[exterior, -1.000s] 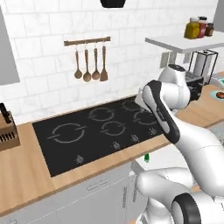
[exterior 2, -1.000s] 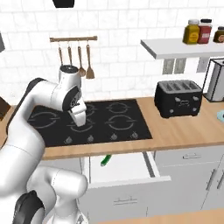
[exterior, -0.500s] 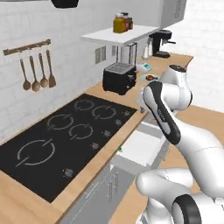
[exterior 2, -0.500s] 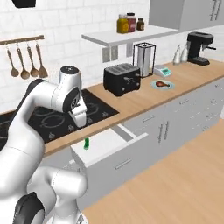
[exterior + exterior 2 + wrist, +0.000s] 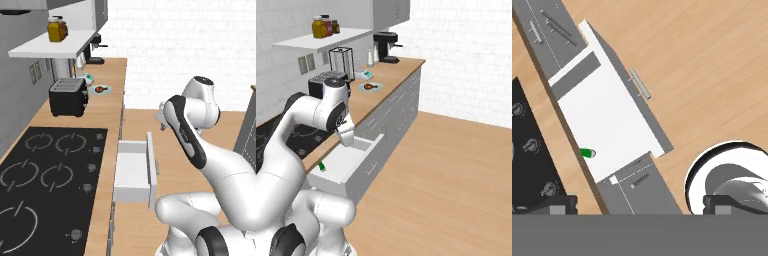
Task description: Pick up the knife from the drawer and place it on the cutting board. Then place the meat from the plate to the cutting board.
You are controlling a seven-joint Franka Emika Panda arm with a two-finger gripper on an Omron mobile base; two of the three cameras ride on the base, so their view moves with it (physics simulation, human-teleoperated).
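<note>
**Nothing moved yet: knife in the drawer, meat on the plate**

You are at the very start of the job. The drawer stands pulled out from the counter, and the knife lies inside it at the counter-side edge; you can see only its green handle, also in the right base view. The blade is hidden under the counter lip, so you cannot tell how it points.

Your gripper hangs above the drawer with its jaws spread wide and nothing between them. It is well clear of the knife.

Farther down the counter, the meat sits on the plate, beyond the toaster. The cutting board cannot be made out from here.

Both halves remain: you have to lift the knife out and set it on the board, then carry the meat over.
</note>
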